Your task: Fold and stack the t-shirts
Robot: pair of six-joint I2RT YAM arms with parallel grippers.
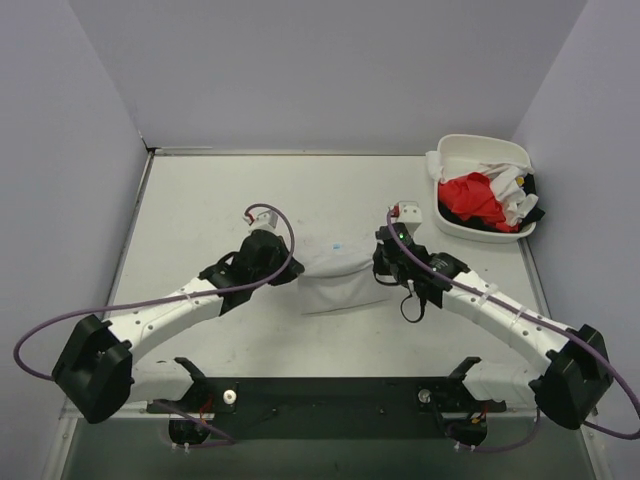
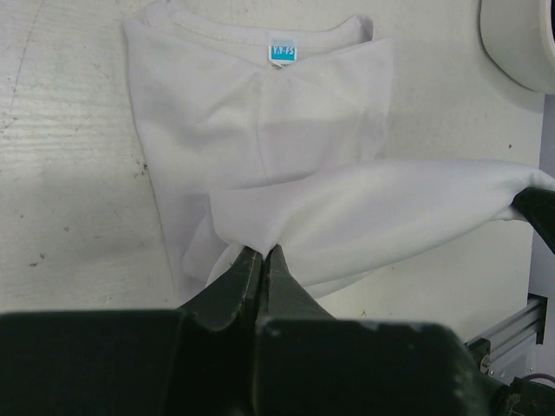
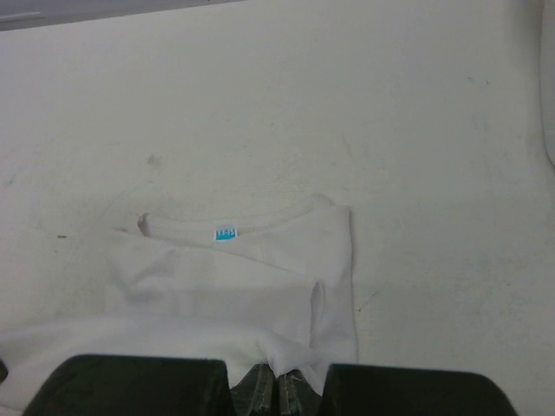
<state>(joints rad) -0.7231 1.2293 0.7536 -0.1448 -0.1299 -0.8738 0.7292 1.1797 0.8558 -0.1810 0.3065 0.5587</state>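
A pale, scuffed table (image 1: pixel 200 200) sits boxed in by a plain lavender-grey back wall (image 1: pixel 330 70), left wall (image 1: pixel 60 200) and right wall (image 1: pixel 590 130), with a metal strip (image 1: pixel 300 151) along its far edge, a black bar (image 1: pixel 330 395) along its near edge, under soft, even light.

Left end effector (image 2: pixel 263 253) clamped on raised edge of white t-shirt (image 2: pixel 260 130). Blue neck label (image 2: pixel 282 52) faces up; shirt body flat on table (image 2: pixel 69 191).

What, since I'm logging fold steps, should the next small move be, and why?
Probably carry the pinched edge forward to the neck label and lower it. The left gripper and right gripper are shut on the near edge of the white t-shirt, raised over its flat part; the collar lies uncovered.
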